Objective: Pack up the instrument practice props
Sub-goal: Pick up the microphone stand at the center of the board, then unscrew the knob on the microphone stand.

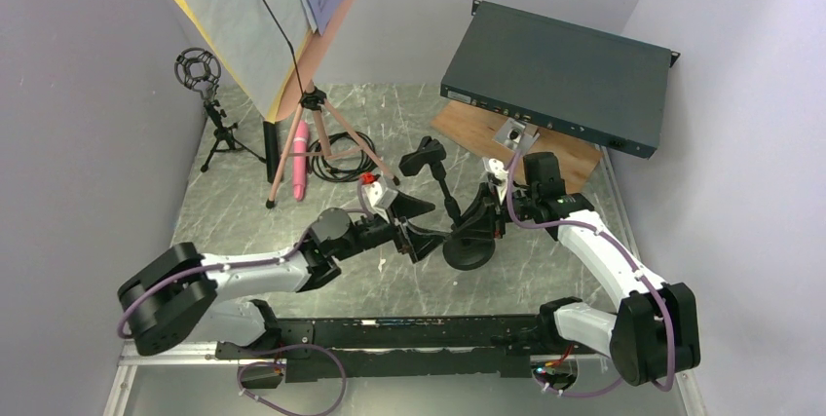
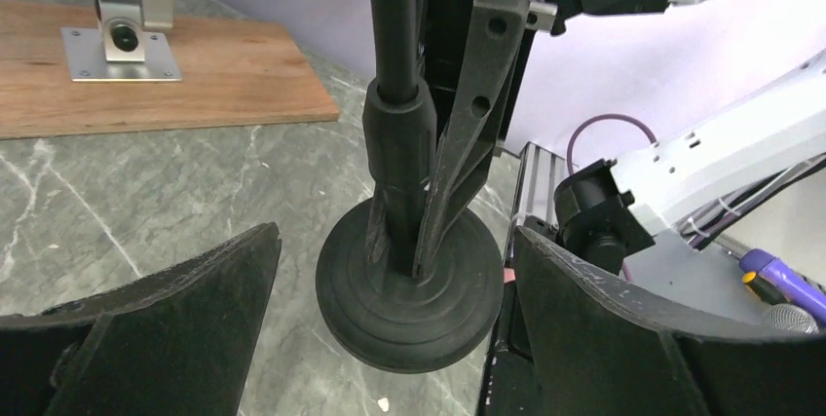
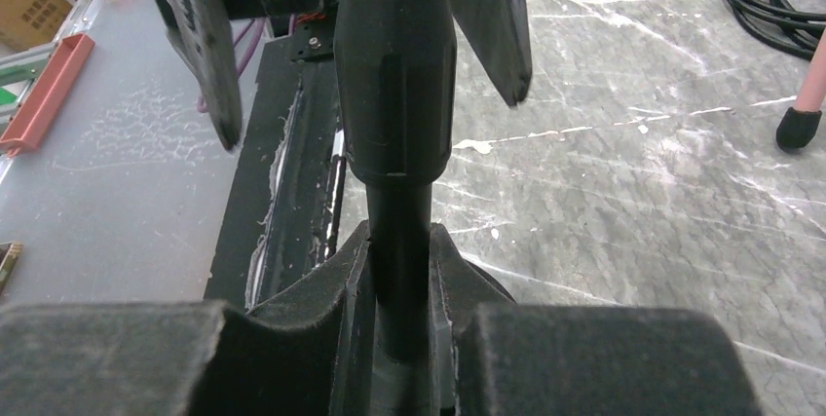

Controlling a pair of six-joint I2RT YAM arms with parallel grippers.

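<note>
**Grey marbled tabletop, two arms meeting at one mic stand**

Pale walls close in the scene on three sides. Far left, a shock-mount mic holder stands on its own little tripod. Next to it the pink music desk rises on its tripod legs, with white and yellow sheet-music pages propped on it. A pink microphone lies by those legs, beside a coil of black cable.

Near the middle, the left tool is well above the table with its jaws spread wide. One jaw is on either side of the stem of the black mic stand, and neither grips it. The right tool comes in from the other side, clamped on the stand's upright stem above the base. Behind it, to the right, a brown wooden board lies flat, and a dark teal rack box sits partly over it.
</note>
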